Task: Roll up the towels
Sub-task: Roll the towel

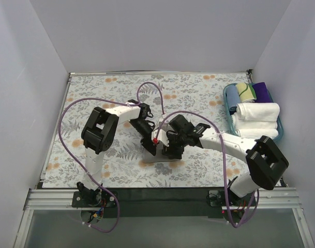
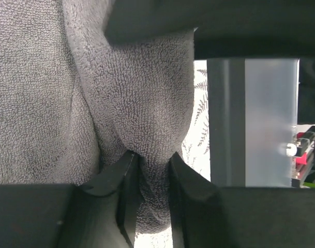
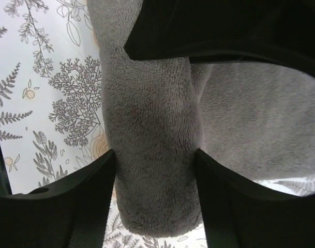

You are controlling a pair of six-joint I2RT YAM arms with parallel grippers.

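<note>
A white table cloth (image 1: 198, 95) with a print of leaves and orange flowers covers the whole table, and pale walls (image 1: 162, 36) stand around it on three sides. The left arm (image 1: 99, 132) and the right arm (image 1: 265, 163), both white with black joints, reach from the near edge toward the middle of the table, where their ends come close together. At the far right edge of the cloth stands a blue basket (image 1: 226, 98), well apart from the arm ends. In it lie rolled white towels (image 1: 258, 111), stacked at the nearer side, and behind them three smaller rolled cloths (image 1: 246, 91) in blue, yellow-green and purple. The grey towel (image 1: 160, 155) lies in the middle of the table on the printed cloth, under both arm ends, and in the top view only a small bunched part of it shows below them. The left gripper (image 2: 153, 160) is clenched on this towel: a thick fold of the terry cloth is pinched between its black fingers (image 2: 121, 181), and the fold bulges above and below them. The right gripper (image 3: 153, 165) grasps the same towel too: a rounded fold, shaped almost like a roll, runs between its fingers, which touch it on both sides, and the end of this fold lies over the printed cloth
</note>
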